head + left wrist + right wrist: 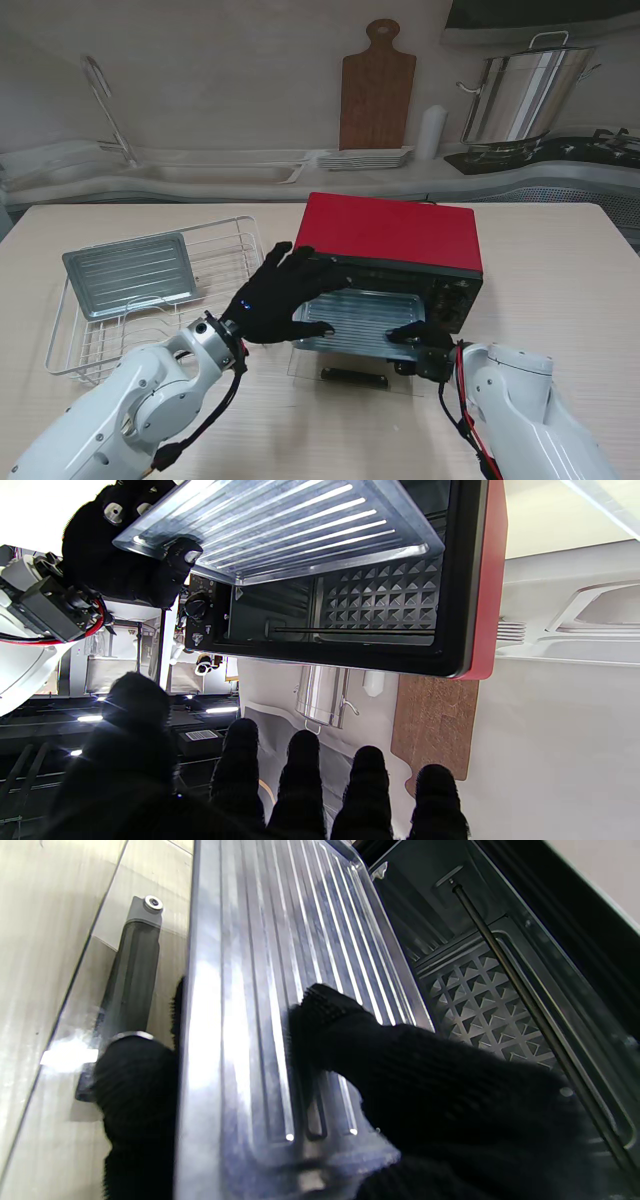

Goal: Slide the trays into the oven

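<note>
A red oven (390,230) stands mid-table with its glass door (310,372) folded down flat toward me. A ribbed metal tray (365,318) lies partly inside the oven's mouth, its near edge sticking out over the door. My right hand (418,338) is shut on the tray's near right corner, thumb (325,1005) on the ribbed top and fingers (135,1080) under the rim. My left hand (275,300) hovers open, fingers spread, at the tray's left side. A second tray (130,272) rests in the white wire rack (75,350) on the left.
The door's dark handle (355,377) lies nearest me, in front of the tray. Behind the table are a sink with faucet (105,100), a wooden cutting board (377,85), stacked plates (365,158) and a steel pot (520,95).
</note>
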Controlling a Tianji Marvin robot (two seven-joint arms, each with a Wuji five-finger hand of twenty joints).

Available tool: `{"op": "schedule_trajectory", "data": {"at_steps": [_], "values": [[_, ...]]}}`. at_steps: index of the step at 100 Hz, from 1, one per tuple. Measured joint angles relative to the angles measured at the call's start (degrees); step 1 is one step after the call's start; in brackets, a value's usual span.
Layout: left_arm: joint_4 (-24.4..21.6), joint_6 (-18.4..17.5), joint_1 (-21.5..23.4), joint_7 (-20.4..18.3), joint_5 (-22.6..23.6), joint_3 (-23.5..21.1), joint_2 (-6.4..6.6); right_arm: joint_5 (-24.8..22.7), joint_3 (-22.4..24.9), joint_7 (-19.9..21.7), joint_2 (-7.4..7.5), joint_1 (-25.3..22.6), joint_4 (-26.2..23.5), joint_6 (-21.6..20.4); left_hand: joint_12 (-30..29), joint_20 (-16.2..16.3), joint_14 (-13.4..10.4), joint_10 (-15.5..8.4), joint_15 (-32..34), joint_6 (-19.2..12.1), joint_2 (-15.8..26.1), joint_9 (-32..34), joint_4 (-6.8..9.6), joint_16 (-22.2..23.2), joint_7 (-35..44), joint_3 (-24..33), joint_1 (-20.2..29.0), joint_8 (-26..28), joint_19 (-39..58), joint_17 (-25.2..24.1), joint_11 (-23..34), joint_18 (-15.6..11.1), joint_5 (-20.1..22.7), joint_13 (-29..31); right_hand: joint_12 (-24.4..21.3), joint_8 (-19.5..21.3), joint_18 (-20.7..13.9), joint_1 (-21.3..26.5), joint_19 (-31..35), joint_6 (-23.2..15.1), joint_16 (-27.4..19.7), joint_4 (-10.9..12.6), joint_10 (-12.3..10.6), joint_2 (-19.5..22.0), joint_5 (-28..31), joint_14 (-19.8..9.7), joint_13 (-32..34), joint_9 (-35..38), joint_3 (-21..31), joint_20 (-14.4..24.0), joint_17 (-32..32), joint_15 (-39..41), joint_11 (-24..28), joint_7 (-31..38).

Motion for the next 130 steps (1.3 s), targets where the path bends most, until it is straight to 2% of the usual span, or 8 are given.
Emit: {"op": "schedule_trajectory", "data": {"at_steps": [130], "values": [[-0.24,0.11,-0.64,-1.21,-0.18,0.25,0.03,0.84,-0.47,-3.55,-0.91,2.71,2.18,-0.25,0.00,-0.04,0.00,-0.01,0.00,0.00,0.02,0.00,0.00,0.00,0.00,0.00,0.00,0.00,0.00,0.00,0.00,-0.01,0.00,0.00,0.00,0.00,0.07,0.00,0.63,0.22,0.68,0.00,0.01,0.01,-0.01,0.17,0.02,-0.01,0.02,0.60,0.00,0.79,0.18,1.21]]}}
